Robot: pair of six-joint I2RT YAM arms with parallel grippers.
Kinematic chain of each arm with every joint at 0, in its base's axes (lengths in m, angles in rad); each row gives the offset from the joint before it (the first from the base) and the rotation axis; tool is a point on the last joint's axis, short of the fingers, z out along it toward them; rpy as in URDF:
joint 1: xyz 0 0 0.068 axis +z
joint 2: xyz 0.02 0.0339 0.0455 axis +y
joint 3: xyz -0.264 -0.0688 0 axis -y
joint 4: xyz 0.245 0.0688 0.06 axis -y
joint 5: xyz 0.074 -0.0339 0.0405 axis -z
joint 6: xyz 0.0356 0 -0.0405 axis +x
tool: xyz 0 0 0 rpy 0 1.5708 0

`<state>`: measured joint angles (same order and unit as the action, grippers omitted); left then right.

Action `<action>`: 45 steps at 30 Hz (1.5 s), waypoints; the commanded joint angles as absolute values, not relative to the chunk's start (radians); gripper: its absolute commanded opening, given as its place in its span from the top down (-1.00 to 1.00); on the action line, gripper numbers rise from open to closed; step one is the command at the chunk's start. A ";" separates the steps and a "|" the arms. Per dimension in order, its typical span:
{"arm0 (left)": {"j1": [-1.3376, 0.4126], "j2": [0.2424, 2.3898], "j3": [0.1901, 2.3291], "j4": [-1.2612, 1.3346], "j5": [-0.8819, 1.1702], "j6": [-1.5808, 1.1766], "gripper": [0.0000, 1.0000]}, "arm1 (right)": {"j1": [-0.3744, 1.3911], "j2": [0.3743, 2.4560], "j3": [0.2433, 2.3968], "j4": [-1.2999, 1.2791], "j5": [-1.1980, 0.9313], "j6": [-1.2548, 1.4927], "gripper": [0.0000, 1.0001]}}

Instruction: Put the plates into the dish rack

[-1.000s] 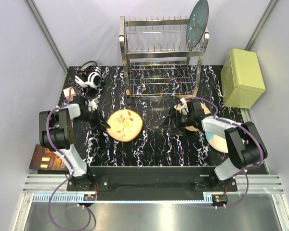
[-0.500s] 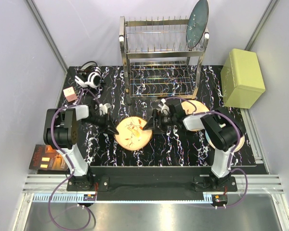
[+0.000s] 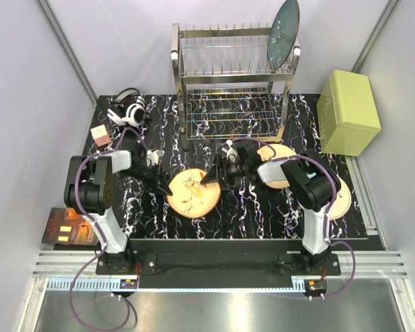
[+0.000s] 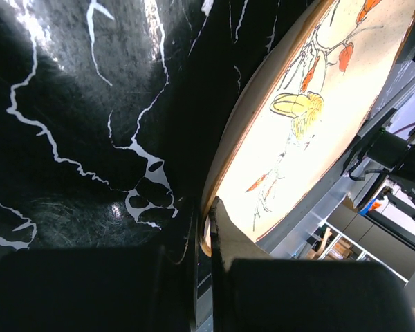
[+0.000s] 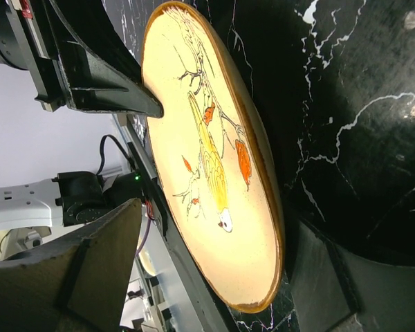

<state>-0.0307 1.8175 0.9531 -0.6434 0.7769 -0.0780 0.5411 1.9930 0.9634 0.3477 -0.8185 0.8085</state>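
An orange-peach plate (image 3: 191, 195) with branch marks lies on the black marbled table (image 3: 256, 207). My left gripper (image 3: 164, 185) is shut on its left rim; the left wrist view shows the fingers (image 4: 225, 228) pinching the plate (image 4: 311, 104) edge. My right gripper (image 3: 211, 178) is open at the plate's right rim, its jaws either side of the plate (image 5: 207, 159) edge without closing. The teal plate (image 3: 283, 33) stands in the dish rack (image 3: 228, 72) at top right. A second orange plate (image 3: 280, 153) and the cream plate (image 3: 342, 199) lie partly under the right arm.
An olive-green box (image 3: 347, 112) stands at the back right. A black-and-white headset (image 3: 128, 112) and a small pink cube (image 3: 100, 135) lie at the back left. A dark book (image 3: 63, 228) sits off the table's left edge.
The left gripper has pulled the orange plate to the right and slightly nearer. The right arm has swung left from the right-hand plates to this plate's right rim.
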 commanded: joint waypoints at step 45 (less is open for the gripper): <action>-0.014 1.648 0.956 -0.613 1.042 0.032 0.22 | 0.552 1.793 1.178 -0.246 -0.959 0.263 1.00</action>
